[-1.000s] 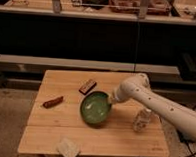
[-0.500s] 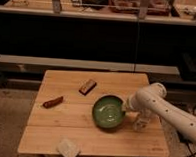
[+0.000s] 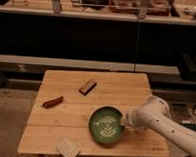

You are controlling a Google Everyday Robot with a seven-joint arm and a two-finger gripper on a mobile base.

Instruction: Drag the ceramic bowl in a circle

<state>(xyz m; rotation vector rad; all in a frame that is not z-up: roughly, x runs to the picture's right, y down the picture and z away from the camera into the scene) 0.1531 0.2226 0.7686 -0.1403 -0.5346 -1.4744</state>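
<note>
Since the earlier frames, the round, shallow, glossy green ceramic bowl (image 3: 105, 126) has been shifted. From a spot nearer the middle of the pale wooden slatted surface (image 3: 64, 118) it has been taken first to the right and then toward the near edge. It is now placed in the near right part of the surface, close to the near edge but wholly on it. That path reads as an arc, so part of the circle is judged to be traced. The rest of the loop, leftward and back toward the far side to the starting area, is judged to be left.

The end effector (image 3: 125, 121) is found at the bowl's right rim, apparently in contact with it. It is closed, but whether the rim is gripped or only pushed cannot be told. The white arm (image 3: 163, 126) is brought in from the near right, with a rounded joint raised over the right edge of the surface and the last link angled down and left to the bowl.

Well apart from the bowl, a brown rectangular bar (image 3: 88, 86) is laid toward the far side. A reddish-brown elongated item (image 3: 53, 101) is laid at the left, and a pale square item (image 3: 68, 149) at the near left edge.
</note>
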